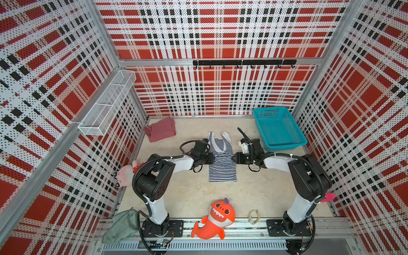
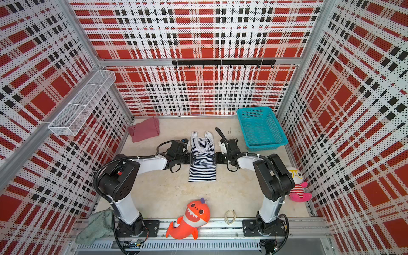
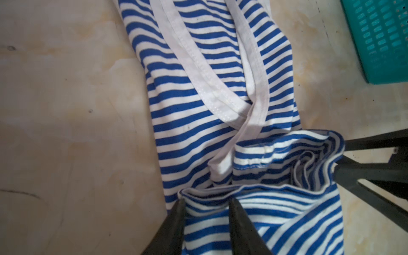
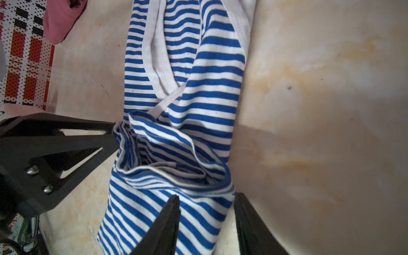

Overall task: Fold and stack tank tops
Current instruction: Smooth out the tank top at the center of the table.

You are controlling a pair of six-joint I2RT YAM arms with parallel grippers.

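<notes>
A: Beige mottled tabletop [image 1: 254, 194], red-and-black plaid walls [image 1: 220, 33] all round. Your striped tank top [image 1: 221, 164] lies mid-table, straps toward the back, hem toward the front edge.

B: Flat?

A: The lower half is flat in both top views. The middle isn't. The wrist views show it bunched up into a loose pocket between your two grippers.

B: Left side?

A: Your left gripper [image 3: 206, 202] is at the top's left side edge. Its jaws are close together on a fold of striped cloth, which runs between the fingers [image 3: 174, 223]. It reads as pinched.

B: And the right?

A: Your right gripper [image 4: 206, 196] is directly opposite, at the right side edge, level with the left one. Its jaws are partway closed with the striped edge caught between them. In the left wrist view its tips meet the raised rim of that pocket.

B: The second garment?

A: The pink tank top [image 1: 160, 130] lies loosely folded in the back left corner. It's well apart from the striped one and from both grippers.

B: Other stuff?

A: A teal basket [image 1: 286, 146] sits back right, just beside your right arm. An orange shark plush [image 1: 215, 218] is at the middle of the front edge. A grey-green cloth [image 1: 120, 227] is at front left.
</notes>
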